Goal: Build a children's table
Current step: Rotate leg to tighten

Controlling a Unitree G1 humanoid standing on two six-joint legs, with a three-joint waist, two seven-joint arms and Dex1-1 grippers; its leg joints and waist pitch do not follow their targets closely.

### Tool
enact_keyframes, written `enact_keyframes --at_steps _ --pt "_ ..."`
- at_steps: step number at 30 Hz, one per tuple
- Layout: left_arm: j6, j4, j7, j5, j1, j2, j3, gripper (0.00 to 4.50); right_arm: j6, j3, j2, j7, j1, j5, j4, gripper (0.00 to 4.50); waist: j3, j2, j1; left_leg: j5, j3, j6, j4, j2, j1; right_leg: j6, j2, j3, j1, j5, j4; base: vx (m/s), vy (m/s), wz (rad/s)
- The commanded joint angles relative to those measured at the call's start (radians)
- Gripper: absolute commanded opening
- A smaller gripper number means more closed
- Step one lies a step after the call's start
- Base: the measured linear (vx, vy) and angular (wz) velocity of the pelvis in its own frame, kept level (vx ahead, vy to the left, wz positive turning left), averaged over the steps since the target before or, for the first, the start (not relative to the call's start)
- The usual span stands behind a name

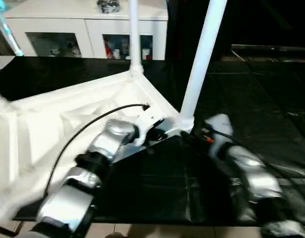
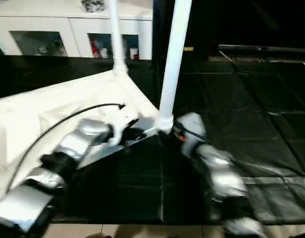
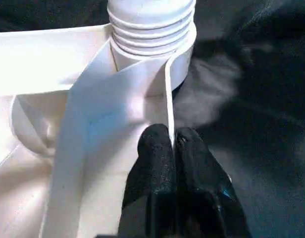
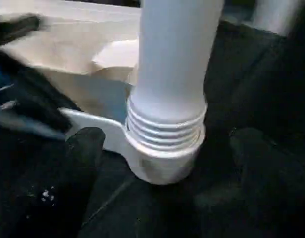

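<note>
The children's table lies upside down on a black mat: its white ribbed tabletop (image 1: pixel 53 119) has white legs standing in corner sockets. The near leg (image 1: pixel 202 54) rises from the socket (image 4: pixel 165 158) closest to me, and a far leg (image 1: pixel 134 34) stands behind it. My left gripper (image 3: pixel 172 141) is shut on the tabletop's thin rim (image 3: pixel 168 94) just beside that socket. My right gripper (image 4: pixel 167 148) is open, one finger (image 4: pixel 85 144) on each side of the near leg's threaded base and apart from it.
A white cabinet (image 1: pixel 88 29) with glass doors stands at the back. The black mat (image 1: pixel 251 89) spreads to the right and front, ending at a strip of light floor (image 1: pixel 142 232). A black cable (image 1: pixel 88 126) arcs over my left forearm.
</note>
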Motion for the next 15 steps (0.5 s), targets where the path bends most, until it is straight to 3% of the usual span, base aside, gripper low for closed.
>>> enact_keyframes --at_steps 1,5,7,12,15 --pt "-0.074 -0.036 -0.107 0.006 0.003 0.022 -0.045 0.00 -0.005 0.036 -0.057 0.149 0.020 0.037 -0.057 4.46 -0.068 -0.006 0.005 -0.271 -0.005 0.080 -0.065 0.028 0.010 -0.186 -0.059 0.047 0.063 -0.303 -0.084 0.000 0.000 0.00" --pt "-0.142 -0.047 -0.234 -0.003 0.013 0.057 -0.084 0.00 0.027 0.048 -0.120 0.267 0.017 0.071 -0.088 4.46 -0.069 -0.008 0.015 -0.265 -0.004 0.076 -0.066 0.031 0.011 -0.186 -0.060 0.047 0.060 -0.316 -0.082 0.000 0.000 0.00" --pt "-0.163 -0.048 -0.288 -0.006 0.012 0.069 -0.097 0.00 0.045 0.050 -0.141 0.317 0.006 0.082 -0.092 4.46 -0.070 -0.004 0.021 -0.265 -0.003 0.071 -0.065 0.034 0.014 -0.199 -0.059 0.048 0.057 -0.305 -0.079 0.000 0.000 0.00" --pt "-0.276 -0.032 -0.412 0.031 -0.002 0.108 -0.162 0.00 0.048 0.160 -0.219 0.498 -0.036 0.041 -0.084 4.46 -0.069 -0.001 0.038 -0.294 -0.003 0.055 -0.066 0.039 0.018 -0.202 -0.063 0.049 0.054 -0.321 -0.079 0.000 0.000 0.00" --pt "-0.291 -0.034 -0.439 0.032 -0.001 0.113 -0.171 0.00 0.039 0.183 -0.222 0.530 -0.052 0.029 -0.068 4.46 -0.069 -0.005 0.043 -0.295 -0.002 0.048 -0.066 0.040 0.020 -0.202 -0.064 0.051 0.053 -0.320 -0.077 0.000 0.000 0.00"
